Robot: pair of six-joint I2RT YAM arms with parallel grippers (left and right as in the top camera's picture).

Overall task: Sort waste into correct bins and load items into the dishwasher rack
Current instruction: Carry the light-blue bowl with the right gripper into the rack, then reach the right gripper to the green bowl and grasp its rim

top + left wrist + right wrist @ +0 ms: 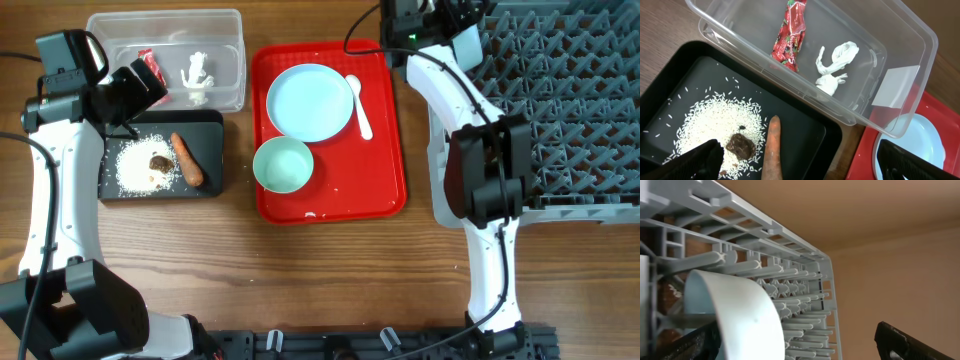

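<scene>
**Left hand** (800, 154): fingers spread wide, empty, above the black tub (800, 120), which held rice crumbs (710, 117), brown lump (741, 145) and carrot piece (772, 145).
**Clear tub** (927, 55): held red wrapper (790, 35) and white scrap (835, 65).
**Right hand** (792, 340): fingers apart, gripping nothing; light-blue bowl (740, 315) lay against one finger, among the dishwasher rack (790, 245) pegs.
**Red tray** (350, 185), on the bench (300, 280): carried plate (308, 100), pale-green bowl (283, 165) and spoon (360, 105).
**Risk:** a finger snagging the rim on withdrawal would likely tip the bowl off its pegs.
</scene>
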